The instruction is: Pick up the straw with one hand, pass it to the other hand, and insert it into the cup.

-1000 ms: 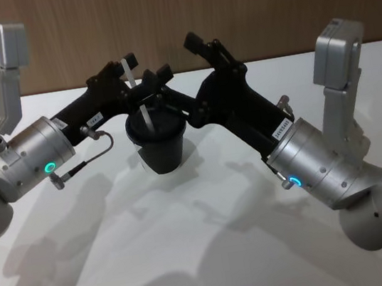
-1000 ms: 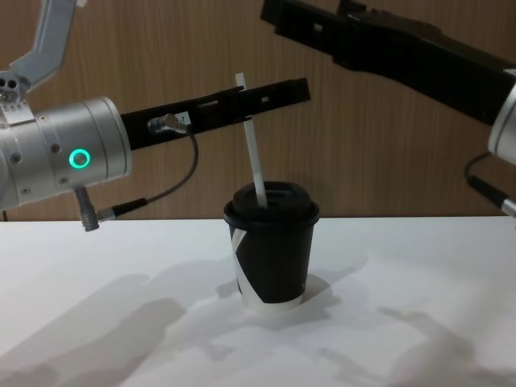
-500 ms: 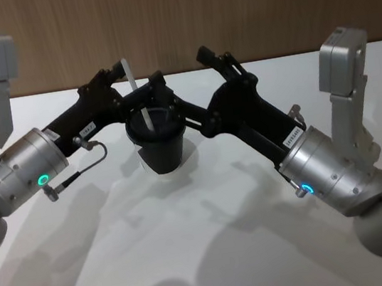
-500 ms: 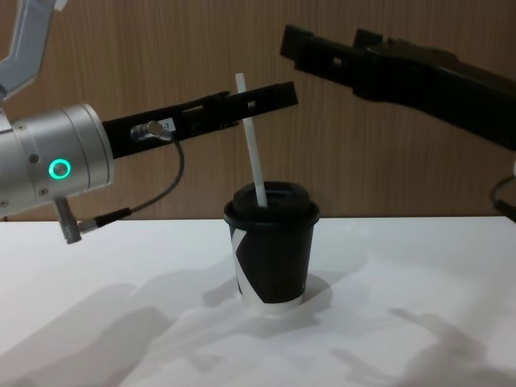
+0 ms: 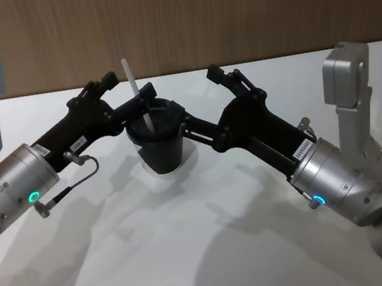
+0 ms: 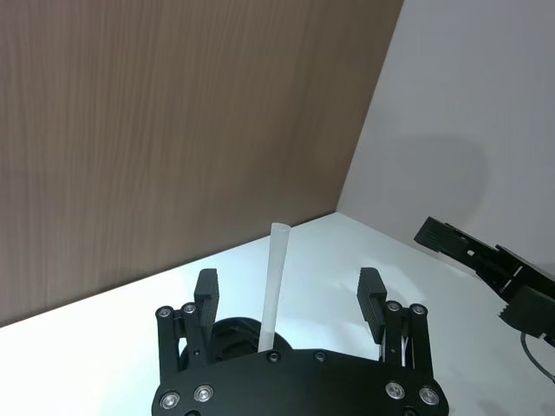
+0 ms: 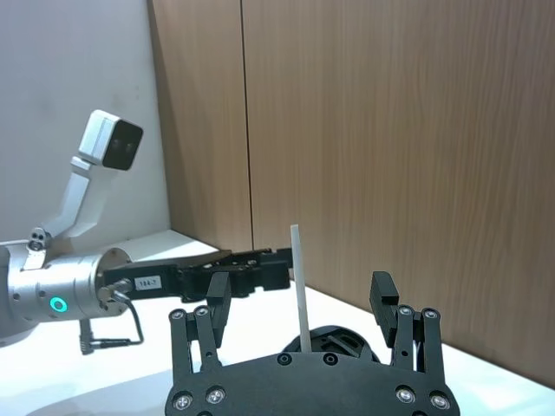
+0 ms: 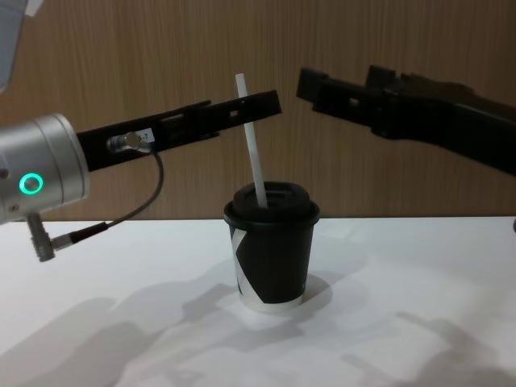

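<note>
The left end effector (image 8: 262, 103) reaches in from the left, level with the upper part of the straw (image 8: 251, 141). In its wrist view the fingers (image 6: 205, 292) stand spread wide with the straw rising free between them, touching neither. It holds nothing.

The straw is planted in the lid of the cup (image 8: 272, 246), which stands in the middle of the worktop (image 8: 403, 322). It leans left, with most of its length above the lid. My reading is that the insertion is done and the step in hand is clearing away cleanly.

To do that well, the left end effector should back off along its own line, away from the cup, keeping its spread so neither finger catches the leaning straw or tips the light cup. Any sideways sweep would drag the top end.

The right end effector (image 8: 310, 84) hangs to the right of the straw and above the cup, also spread and empty; it should lift rather than drop, since the lid lies just under it.
</note>
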Tool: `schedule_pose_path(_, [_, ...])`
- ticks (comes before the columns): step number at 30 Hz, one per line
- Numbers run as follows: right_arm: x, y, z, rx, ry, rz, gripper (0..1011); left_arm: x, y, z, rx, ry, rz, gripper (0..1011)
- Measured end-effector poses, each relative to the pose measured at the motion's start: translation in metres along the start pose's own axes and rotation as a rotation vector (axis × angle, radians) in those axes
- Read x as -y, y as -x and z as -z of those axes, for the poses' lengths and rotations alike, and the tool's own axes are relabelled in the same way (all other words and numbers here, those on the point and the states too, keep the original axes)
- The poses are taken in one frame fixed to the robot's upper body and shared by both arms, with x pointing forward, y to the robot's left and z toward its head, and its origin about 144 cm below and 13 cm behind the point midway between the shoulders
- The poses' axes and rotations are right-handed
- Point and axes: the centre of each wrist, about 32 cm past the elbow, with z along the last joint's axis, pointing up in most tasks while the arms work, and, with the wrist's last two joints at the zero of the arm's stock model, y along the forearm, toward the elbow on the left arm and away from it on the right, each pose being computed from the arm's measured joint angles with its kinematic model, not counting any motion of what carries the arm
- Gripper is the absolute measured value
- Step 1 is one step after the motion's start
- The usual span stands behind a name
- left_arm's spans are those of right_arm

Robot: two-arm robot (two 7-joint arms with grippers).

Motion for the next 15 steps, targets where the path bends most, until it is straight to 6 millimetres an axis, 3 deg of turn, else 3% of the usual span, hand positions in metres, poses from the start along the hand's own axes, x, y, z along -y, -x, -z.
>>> schedule_pose_path(15, [0.009,-0.005,0.002,-0.002,0.021,0.0,1001,-0.021,0.011,0.001,0.021,0.01,-0.044,1003])
